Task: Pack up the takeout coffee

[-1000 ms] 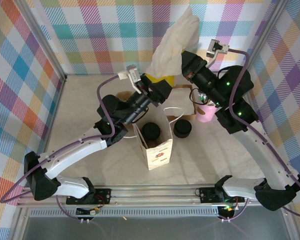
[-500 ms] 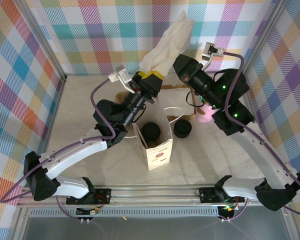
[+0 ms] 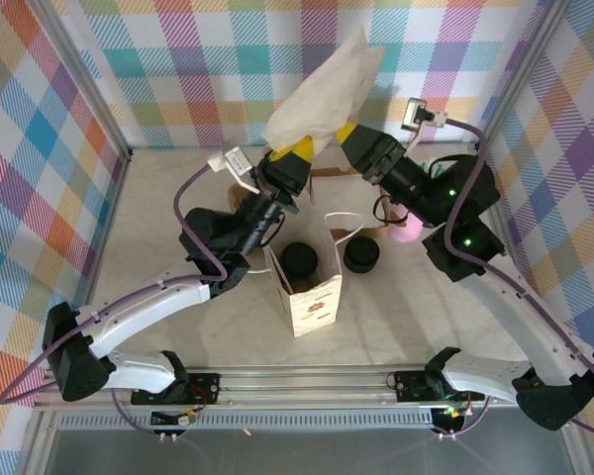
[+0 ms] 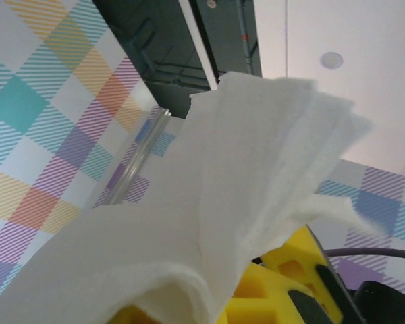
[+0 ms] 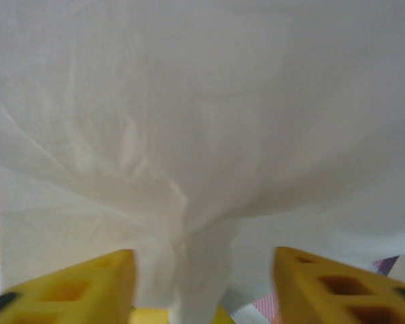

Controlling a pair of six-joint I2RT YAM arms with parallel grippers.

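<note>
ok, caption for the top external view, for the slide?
Left gripper holds the napkin aloft; right gripper, jaws open, beside it; coffee sits in the bag.

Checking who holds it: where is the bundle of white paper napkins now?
The bundle of white paper napkins is raised at back centre of the top view, pinched in the left gripper, the right gripper open to its right.

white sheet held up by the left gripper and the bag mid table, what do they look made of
White sheet: looks like soft matte paper tissue, probably stacked napkins; thin layered edges and limp folds show in the left wrist view. Bag: stiff matte paper, it seems; it stands open by itself with crisp creases.
</note>
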